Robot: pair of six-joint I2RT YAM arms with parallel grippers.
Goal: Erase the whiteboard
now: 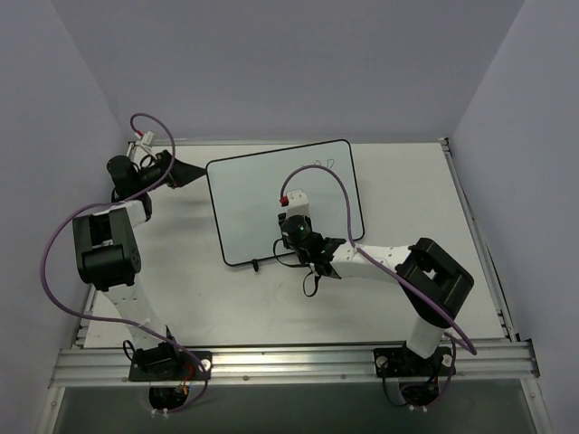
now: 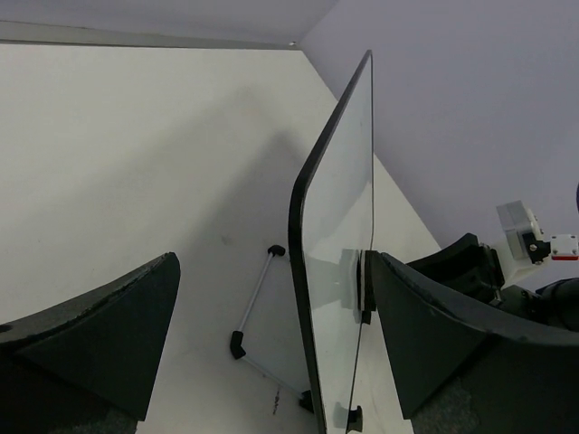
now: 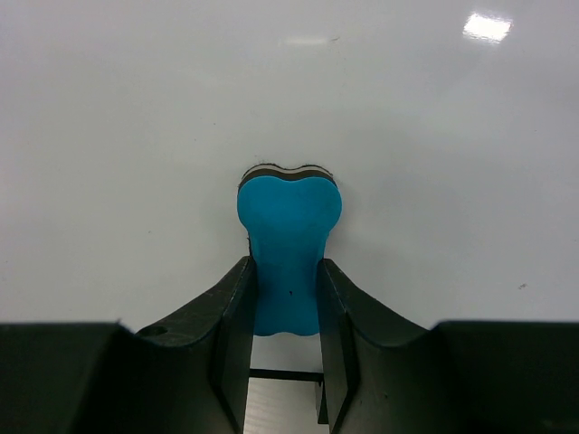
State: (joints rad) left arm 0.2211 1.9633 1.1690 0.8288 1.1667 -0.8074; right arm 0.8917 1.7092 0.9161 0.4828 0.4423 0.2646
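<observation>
Whiteboard: I log a white face in a thin black rounded-corner frame. It stands propped at a tilt on two small feet, mid-worktop. Small dark scribbles sit near its far right corner.

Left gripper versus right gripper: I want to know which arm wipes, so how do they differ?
The left gripper is open wide; the right gripper is shut. The left holds nothing, the edge of the whiteboard standing between its fingers; the right pinches a blue eraser. The left sits at the board's side, the right faces its surface, eraser seemingly touching it. Both are black two-finger grippers.
</observation>
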